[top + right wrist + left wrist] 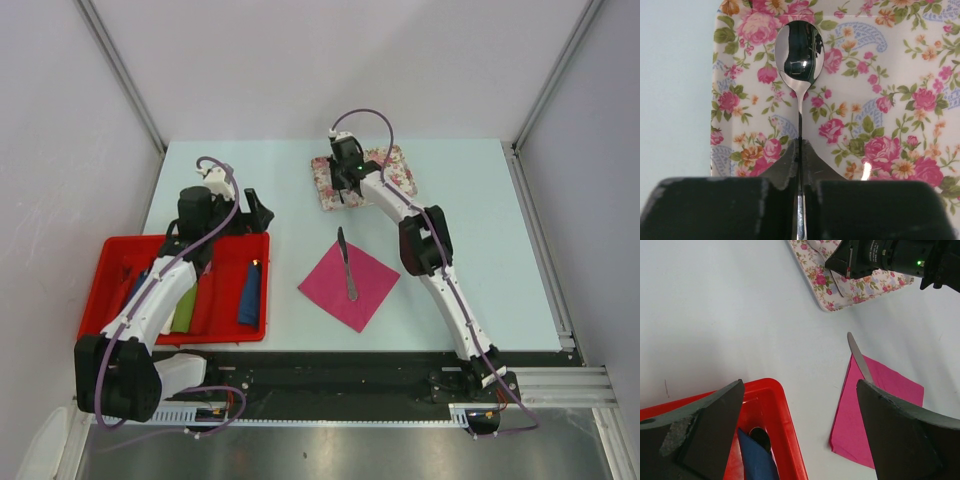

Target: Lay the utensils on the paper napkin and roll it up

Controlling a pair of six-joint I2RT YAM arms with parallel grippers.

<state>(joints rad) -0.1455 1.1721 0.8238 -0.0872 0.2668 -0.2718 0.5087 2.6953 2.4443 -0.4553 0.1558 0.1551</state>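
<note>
The magenta paper napkin (349, 283) lies flat on the table, turned like a diamond, with a silvery knife (346, 264) lying across it; both also show in the left wrist view, napkin (875, 410) and knife (859, 361). My right gripper (346, 186) is over the floral mat (397, 170) and is shut on the handle of a silvery spoon (799, 55), whose bowl points away over the mat (890, 100). My left gripper (240, 208) is open and empty above the red tray's far right corner (775, 390).
The red tray (110, 250) at the left holds a blue roll (249, 295), a green roll (184, 308) and other pieces. The blue roll (757, 457) with a dark spoon end shows under my left gripper. White walls close in the table's sides.
</note>
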